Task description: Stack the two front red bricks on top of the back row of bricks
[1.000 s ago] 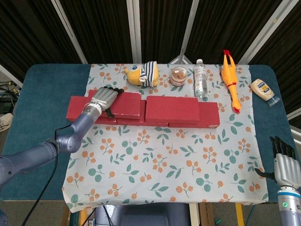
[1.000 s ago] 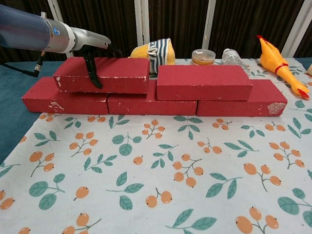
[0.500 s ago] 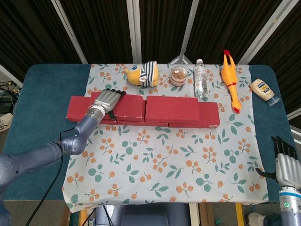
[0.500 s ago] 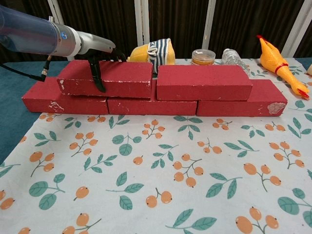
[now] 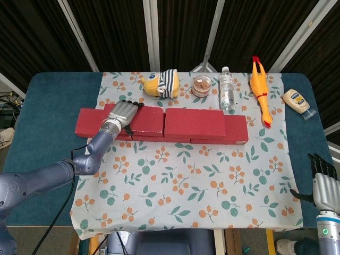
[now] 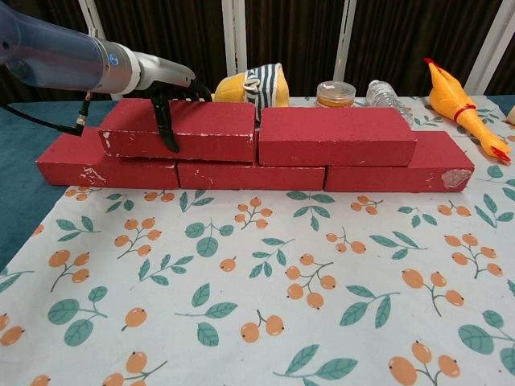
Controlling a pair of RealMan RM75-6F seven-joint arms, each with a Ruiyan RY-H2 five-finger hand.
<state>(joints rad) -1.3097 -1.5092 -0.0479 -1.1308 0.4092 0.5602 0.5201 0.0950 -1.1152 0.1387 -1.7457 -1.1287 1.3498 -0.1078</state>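
A back row of red bricks (image 5: 87, 122) (image 6: 105, 170) lies across the floral cloth. Two more red bricks lie flat on top of it. My left hand (image 5: 123, 113) (image 6: 165, 88) grips the upper left brick (image 5: 146, 119) (image 6: 209, 129), fingers over its top and thumb down its front face. That brick's right end almost touches the upper right brick (image 5: 194, 123) (image 6: 334, 135). My right hand (image 5: 323, 183) hovers at the table's near right corner with its fingers apart, holding nothing. It shows only in the head view.
Behind the bricks are a striped plush toy (image 5: 159, 84), a small jar (image 5: 201, 86) and a water bottle (image 5: 227, 89). A rubber chicken (image 5: 260, 87) and a mayonnaise bottle (image 5: 296, 101) lie at the back right. The floral cloth (image 5: 186, 180) covers the table's front.
My left hand has slid the upper left brick to the right, closing the gap to the upper right brick. The right hand has barely moved.
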